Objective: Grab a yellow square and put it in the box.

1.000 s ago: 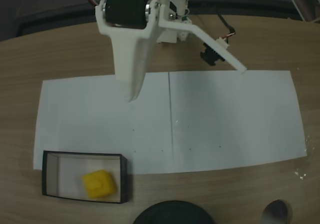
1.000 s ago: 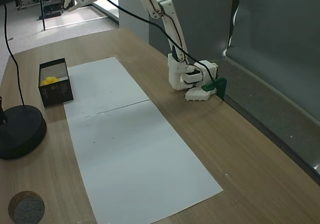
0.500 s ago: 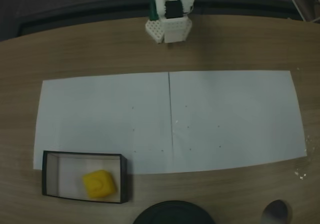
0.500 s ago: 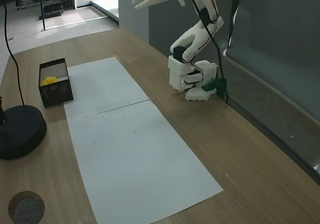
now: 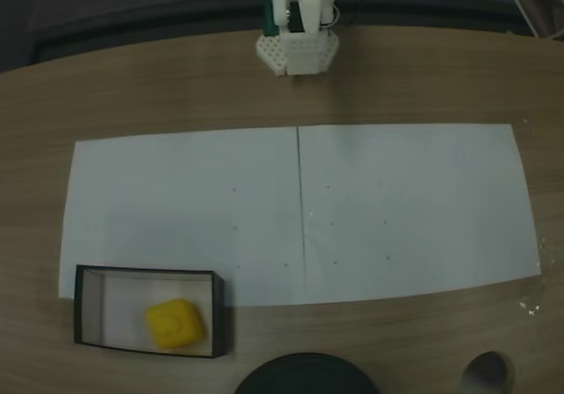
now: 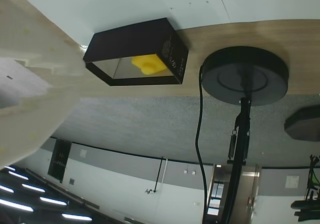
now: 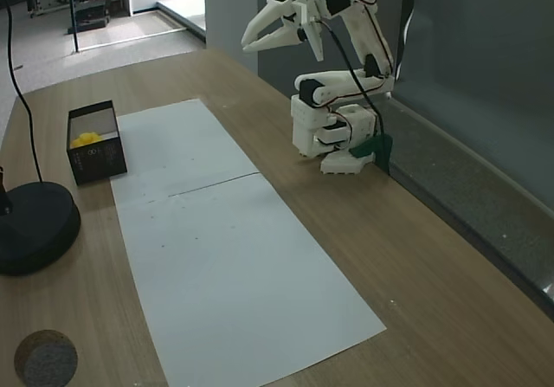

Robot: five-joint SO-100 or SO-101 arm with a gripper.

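Note:
The yellow square [image 5: 174,323] lies inside the box [image 5: 92,308], a black-walled tray at the near left corner of the paper. The wrist view has both upside down, the yellow square [image 6: 146,64] resting on the floor of the box [image 6: 170,48]. A fixed view shows the box [image 7: 102,157] far left with the yellow square [image 7: 85,139] in it. My white gripper [image 7: 279,48] is folded back high above the arm's base [image 7: 333,136], far from the box, open and holding nothing. A blurred white finger [image 6: 30,88] fills the wrist view's left edge.
Two white paper sheets [image 5: 300,209] cover the middle of the wooden table. A black round lamp base [image 7: 30,227] with a cable stands just beside the box, and a dark round disc [image 7: 45,358] lies near the table's front edge.
The arm has pulled back from above the paper and folded over its base. The yellow square has stayed in the box.

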